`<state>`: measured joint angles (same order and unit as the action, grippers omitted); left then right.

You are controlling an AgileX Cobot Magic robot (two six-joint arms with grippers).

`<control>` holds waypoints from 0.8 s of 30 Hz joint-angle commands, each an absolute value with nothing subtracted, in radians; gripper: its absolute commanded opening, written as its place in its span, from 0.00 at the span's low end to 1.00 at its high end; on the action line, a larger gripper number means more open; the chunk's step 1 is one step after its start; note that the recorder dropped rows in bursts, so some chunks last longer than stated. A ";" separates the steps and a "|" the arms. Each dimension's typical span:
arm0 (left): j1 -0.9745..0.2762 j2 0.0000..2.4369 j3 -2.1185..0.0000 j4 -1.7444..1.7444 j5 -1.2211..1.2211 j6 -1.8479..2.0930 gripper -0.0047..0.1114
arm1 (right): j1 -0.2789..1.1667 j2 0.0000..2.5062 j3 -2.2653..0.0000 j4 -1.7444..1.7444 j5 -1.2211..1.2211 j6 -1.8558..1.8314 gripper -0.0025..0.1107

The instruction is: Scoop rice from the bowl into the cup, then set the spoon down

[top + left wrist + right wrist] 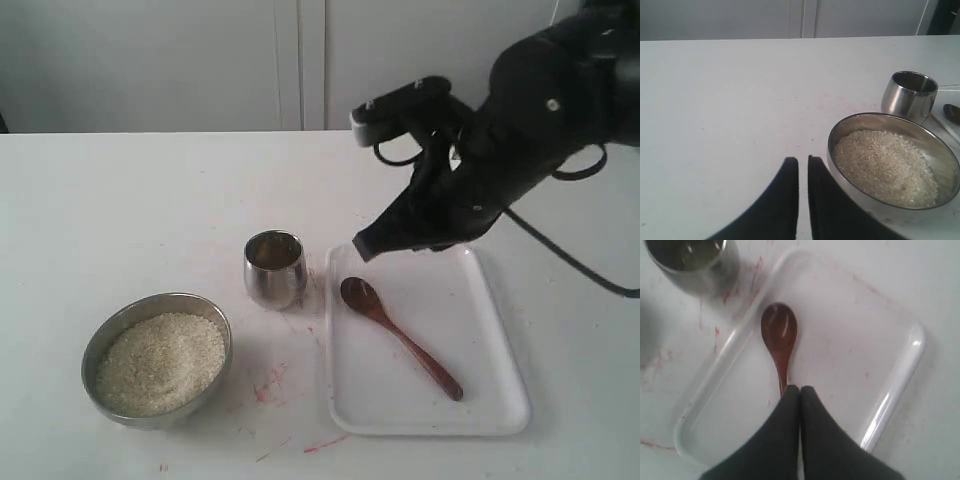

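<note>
The dull steel bowl (160, 298) sits at the front left with a pale mound of rice (160, 362) in it. To its right stands the small shiny cup (274, 270). In the white tray (470, 330) lies the dark wooden spoon (400, 338), its oval end towards the cup. My right gripper (365, 245) hovers shut above the tray's far left corner, holding nothing. The right wrist view has its tips (800, 389) over the spoon's (779, 330) handle. My left gripper (803, 160) is nearly shut, well above the table to the left of the bowl, outside the exterior view.
Red smears mark the white table around the tray and the cup. The cup (907, 97) stands behind the bowl in the left wrist view. White cabinet doors close off the back of the table.
</note>
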<state>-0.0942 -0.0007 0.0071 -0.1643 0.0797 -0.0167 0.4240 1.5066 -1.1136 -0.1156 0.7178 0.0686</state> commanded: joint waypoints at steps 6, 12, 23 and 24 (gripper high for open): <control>-0.093 0.000 0.000 -0.171 0.076 -0.019 0.16 | 0.418 1.161 -0.953 -0.143 0.440 0.083 0.02; -0.093 0.000 0.000 -0.171 0.076 -0.019 0.16 | 0.418 0.934 -0.843 -0.156 0.314 0.083 0.02; -0.093 0.000 0.000 -0.171 0.076 -0.019 0.16 | 0.418 0.531 -0.618 -0.157 0.259 0.083 0.02; -0.093 0.000 0.000 -0.171 0.076 -0.019 0.16 | 0.418 0.500 -0.595 -0.157 0.259 0.083 0.02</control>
